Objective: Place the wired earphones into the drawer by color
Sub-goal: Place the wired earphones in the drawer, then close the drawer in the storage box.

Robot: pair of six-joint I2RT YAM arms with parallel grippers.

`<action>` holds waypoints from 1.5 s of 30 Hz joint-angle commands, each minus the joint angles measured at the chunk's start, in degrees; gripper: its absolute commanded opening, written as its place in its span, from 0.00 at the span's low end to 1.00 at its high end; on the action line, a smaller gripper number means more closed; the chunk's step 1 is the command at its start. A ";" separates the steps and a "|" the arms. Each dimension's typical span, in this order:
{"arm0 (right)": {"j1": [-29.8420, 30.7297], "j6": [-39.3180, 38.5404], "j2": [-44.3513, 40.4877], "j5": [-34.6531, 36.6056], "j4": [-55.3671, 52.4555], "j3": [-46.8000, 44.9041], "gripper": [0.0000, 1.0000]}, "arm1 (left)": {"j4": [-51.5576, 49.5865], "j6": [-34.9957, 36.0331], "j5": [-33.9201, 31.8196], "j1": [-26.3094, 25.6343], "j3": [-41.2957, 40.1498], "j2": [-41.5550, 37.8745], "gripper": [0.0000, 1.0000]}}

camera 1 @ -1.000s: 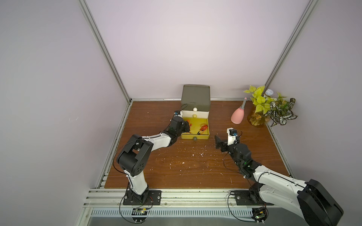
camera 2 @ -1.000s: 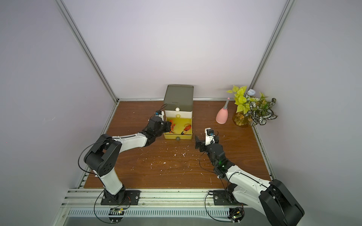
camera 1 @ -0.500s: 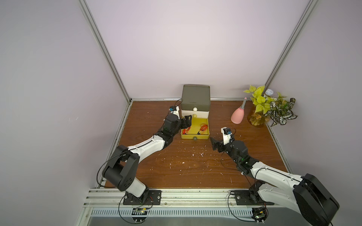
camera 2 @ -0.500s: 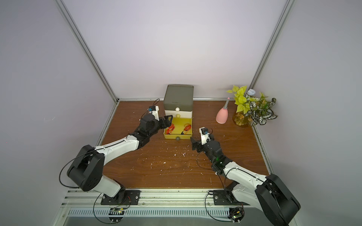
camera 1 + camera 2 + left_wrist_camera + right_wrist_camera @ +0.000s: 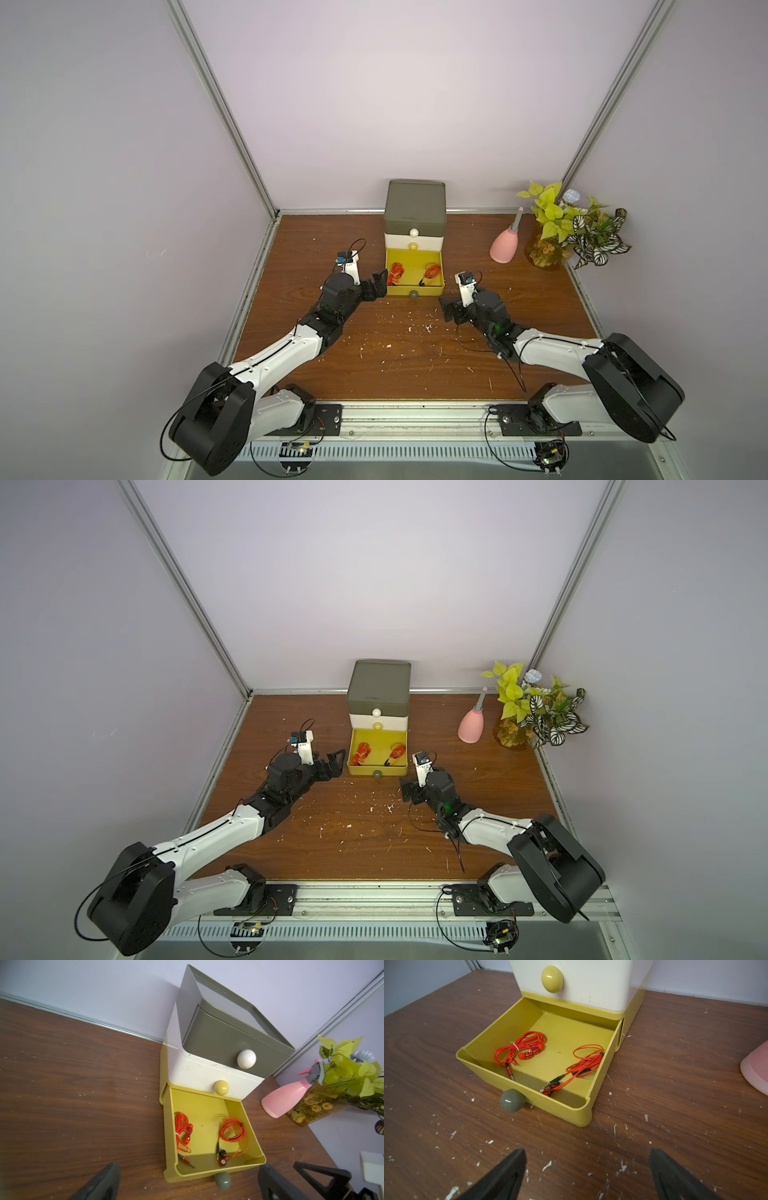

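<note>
Wood table [image 5: 316, 249], left to right. Noted left gripper [image 5: 376, 286] at 9 o'clock of open yellow drawer [image 5: 397, 291], jaws apart, empty. Found red earphones [image 5: 397, 272] inside, second pair [image 5: 432, 271] beside. Noted right gripper [image 5: 449, 311] at 5 o'clock, jaws wide, empty. Feared a loose cord pinched on shutting, or box [image 5: 415, 199] shoved askew. Read nothing; lid mark [image 5: 409, 217] too small.

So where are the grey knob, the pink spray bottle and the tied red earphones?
grey knob [image 5: 511, 1100], right wrist view, centre of the round knob.
pink spray bottle [image 5: 286, 1098], left wrist view, middle of its body.
tied red earphones [image 5: 519, 1048], right wrist view, middle of the coiled cable.
</note>
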 commanded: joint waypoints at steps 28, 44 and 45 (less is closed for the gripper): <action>3.46 -0.43 16.48 11.55 10.04 10.15 0.99 | 10.63 8.71 -3.43 1.55 -12.24 -6.08 0.99; 3.45 1.09 21.10 12.15 11.07 14.87 0.99 | 10.89 8.83 -3.65 1.64 -12.41 -6.26 0.99; 3.44 1.01 21.44 12.19 11.12 15.28 0.99 | 10.93 8.83 -3.67 1.64 -12.41 -6.29 0.99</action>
